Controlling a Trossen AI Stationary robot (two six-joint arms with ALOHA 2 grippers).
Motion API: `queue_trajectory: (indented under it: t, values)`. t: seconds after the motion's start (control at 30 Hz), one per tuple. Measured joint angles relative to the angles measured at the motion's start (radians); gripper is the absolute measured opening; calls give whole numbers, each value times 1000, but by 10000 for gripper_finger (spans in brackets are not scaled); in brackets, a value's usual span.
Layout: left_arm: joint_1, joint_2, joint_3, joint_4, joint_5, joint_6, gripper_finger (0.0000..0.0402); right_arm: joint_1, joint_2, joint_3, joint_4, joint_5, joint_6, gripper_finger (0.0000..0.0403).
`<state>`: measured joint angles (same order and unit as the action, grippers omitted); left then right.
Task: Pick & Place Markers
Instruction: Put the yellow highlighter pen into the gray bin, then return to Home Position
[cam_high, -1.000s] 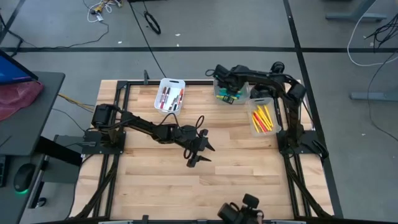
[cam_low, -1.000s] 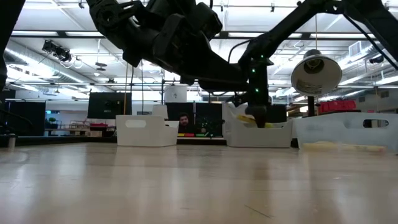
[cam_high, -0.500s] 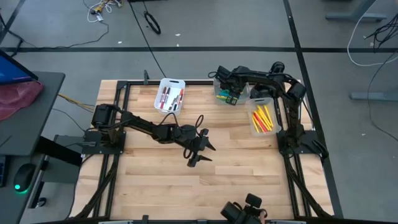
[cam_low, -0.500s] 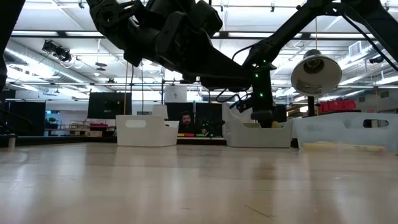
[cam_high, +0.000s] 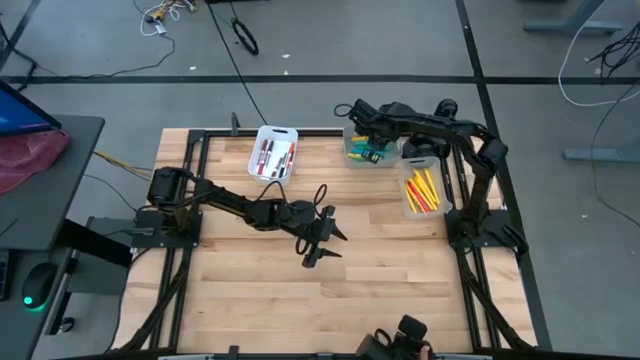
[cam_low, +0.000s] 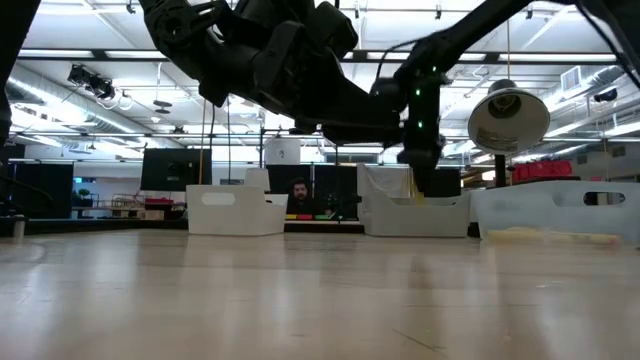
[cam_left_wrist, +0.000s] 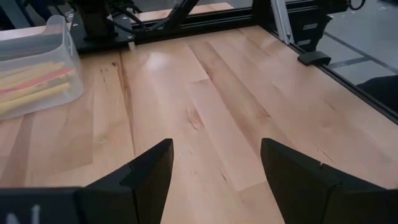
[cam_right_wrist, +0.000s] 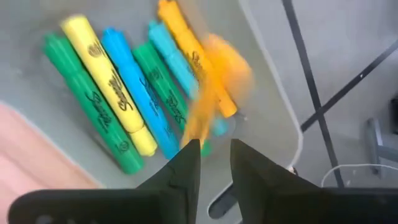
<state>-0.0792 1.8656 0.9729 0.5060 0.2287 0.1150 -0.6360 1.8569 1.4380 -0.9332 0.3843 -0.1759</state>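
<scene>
My right gripper (cam_high: 362, 120) hangs over the far clear bin (cam_high: 352, 153), pointing steeply down, its fingers (cam_right_wrist: 214, 146) a small gap apart. Green, blue, teal, yellow and orange markers (cam_right_wrist: 124, 106) lie flat on this bin's floor. A blurred orange marker (cam_right_wrist: 214, 81) shows just past the fingertips, above the others. My left gripper (cam_high: 325, 243) is open over bare table at mid-table, with nothing between its fingers (cam_left_wrist: 214, 155). My right gripper points down at the blurred orange marker, whose narrow end (cam_right_wrist: 194, 127) reaches to one fingertip. Whether the finger touches it, I cannot tell. The marker slants over the markers lying in the bin.
A white bin (cam_high: 273, 152) with red and dark markers stands at the far left. A clear bin (cam_high: 422, 190) with yellow, orange and red markers stands by the right edge, also seen as the clear bin (cam_left_wrist: 37, 68). The wooden tabletop (cam_high: 300, 300) lies in front.
My right gripper has risen out of the far clear bin and now hangs above its rim. My left arm has kept still.
</scene>
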Motion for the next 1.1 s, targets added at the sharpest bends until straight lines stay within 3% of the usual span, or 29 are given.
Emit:
queue_trajectory:
  t: [0.37, 0.7, 0.8, 0.93, 1.1]
  values:
    - [0, 0, 0, 4, 0, -7, 248, 123, -150, 0, -3, -8, 106, 88]
    - [-2, 0, 0, 4, 0, -27, 248, 521, -347, -20, 43, 61, 246, 16]
    - [-3, 0, 0, 4, 0, -28, 248, 663, -440, -131, 152, 79, 289, 5]
    - [-6, 0, 0, 5, 0, -42, 248, 830, -597, -375, 354, 50, 373, 13]
    - [-6, 0, 0, 16, 0, -46, 248, 914, -848, -660, 570, -58, 456, 4]
